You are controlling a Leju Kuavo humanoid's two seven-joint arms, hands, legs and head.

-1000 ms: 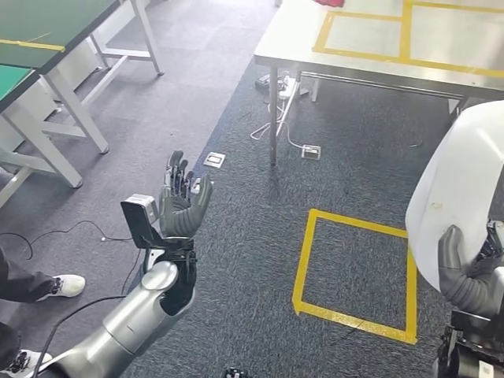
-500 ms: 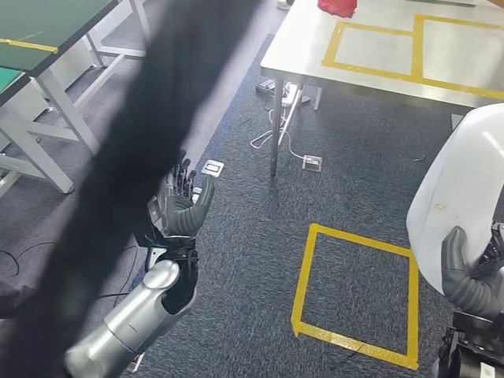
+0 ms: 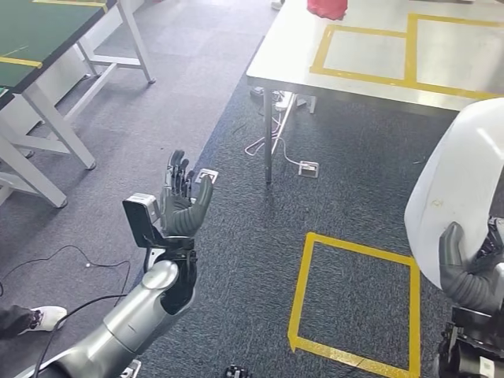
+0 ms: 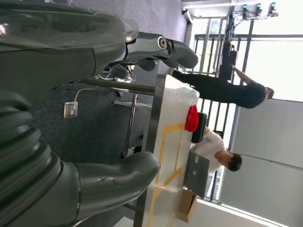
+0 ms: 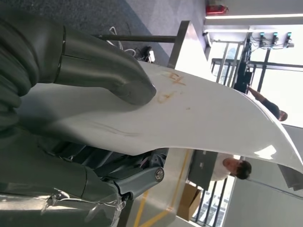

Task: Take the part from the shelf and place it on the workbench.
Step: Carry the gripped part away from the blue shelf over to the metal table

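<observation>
The dark blur that crossed the head view half a second ago is gone. The left hand [image 3: 182, 203] stays raised, fingers apart, holding nothing. The right hand [image 3: 469, 277] clamps the white curved part [image 3: 461, 185]. The workbench [image 3: 380, 47] now looks closer, so placing should come soon.

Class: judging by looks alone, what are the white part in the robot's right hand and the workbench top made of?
White part: likely smooth moulded plastic; thin curved shell, soft sheen, rusty scuffs. Workbench: probably brushed metal; pale grey, dull reflective top, marked with yellow tape. Neither is certain.
</observation>
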